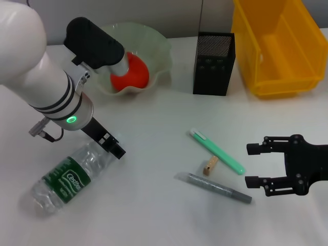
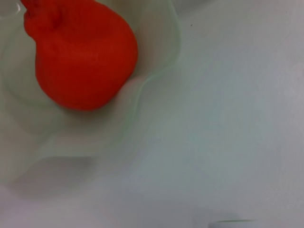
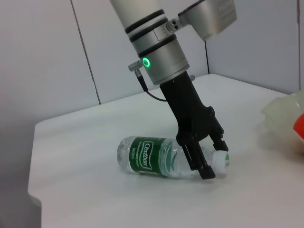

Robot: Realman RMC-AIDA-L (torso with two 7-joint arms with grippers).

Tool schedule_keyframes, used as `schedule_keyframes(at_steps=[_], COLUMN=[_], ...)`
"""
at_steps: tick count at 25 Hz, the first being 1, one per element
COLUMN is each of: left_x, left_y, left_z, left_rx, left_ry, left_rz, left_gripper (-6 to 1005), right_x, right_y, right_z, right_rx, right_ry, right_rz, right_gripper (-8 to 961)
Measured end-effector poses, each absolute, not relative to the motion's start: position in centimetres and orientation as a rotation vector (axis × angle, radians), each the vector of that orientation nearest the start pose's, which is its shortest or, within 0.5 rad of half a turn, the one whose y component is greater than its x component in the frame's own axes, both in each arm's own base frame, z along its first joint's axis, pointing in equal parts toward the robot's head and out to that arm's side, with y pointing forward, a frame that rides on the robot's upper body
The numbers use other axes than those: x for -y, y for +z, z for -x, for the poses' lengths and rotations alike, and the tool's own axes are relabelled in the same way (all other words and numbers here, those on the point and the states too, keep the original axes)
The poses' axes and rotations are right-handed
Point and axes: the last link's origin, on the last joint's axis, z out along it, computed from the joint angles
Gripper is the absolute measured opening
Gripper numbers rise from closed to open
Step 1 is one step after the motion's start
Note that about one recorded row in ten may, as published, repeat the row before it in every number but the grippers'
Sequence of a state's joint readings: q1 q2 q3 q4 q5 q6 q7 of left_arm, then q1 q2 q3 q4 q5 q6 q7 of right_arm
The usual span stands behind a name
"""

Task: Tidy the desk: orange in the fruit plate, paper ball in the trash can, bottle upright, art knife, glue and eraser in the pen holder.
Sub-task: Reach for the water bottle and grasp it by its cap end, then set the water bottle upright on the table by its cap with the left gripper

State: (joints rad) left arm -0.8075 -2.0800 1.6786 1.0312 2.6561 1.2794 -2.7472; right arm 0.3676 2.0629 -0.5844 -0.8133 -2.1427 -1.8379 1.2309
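The bottle (image 1: pixel 66 179) lies on its side at the near left, green label up. My left gripper (image 1: pixel 114 146) is down at its neck and shut on it; in the right wrist view the gripper (image 3: pixel 213 159) has one finger on each side, just behind the white cap (image 3: pixel 222 160). The orange (image 1: pixel 134 72) rests in the fruit plate (image 1: pixel 159 48). A mint-green art knife (image 1: pixel 218 151), the tan eraser (image 1: pixel 210 166) and a grey glue stick (image 1: pixel 218 188) lie together right of centre. Beside them to the right my right gripper (image 1: pixel 254 165) hovers open. The paper ball is out of view.
The black mesh pen holder (image 1: pixel 214 64) stands at the back centre. The yellow trash can (image 1: pixel 277 82) sits at the back right. My left arm's white forearm (image 1: pixel 46 87) reaches over the table's left side, between the plate and the bottle.
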Motion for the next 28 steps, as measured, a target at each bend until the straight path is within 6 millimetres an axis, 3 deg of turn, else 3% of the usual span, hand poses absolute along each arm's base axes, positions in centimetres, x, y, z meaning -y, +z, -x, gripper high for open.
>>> schedule_keyframes(at_steps=[16,19,28], left_x=[-37.6,-37.6,-37.3], left_y=[-7.1,-7.1,-7.1], left_z=[16.3,16.1,15.0], left_rx=[0.724,0.716,0.712], left_ry=[0.716,0.711,0.645], left_rz=[2.559,2.562,2.605], left_gripper=[705,524,449], right_x=[-26.5,-26.5,-26.7], right_y=[3.2,3.1,3.1], right_z=[-30.3,-30.4,-30.4], right_rx=[-0.480,-0.483,-0.485], right_ry=[0.634,0.633,0.632], right_rz=[2.817,2.814,2.809], right_gripper=[753,753,752])
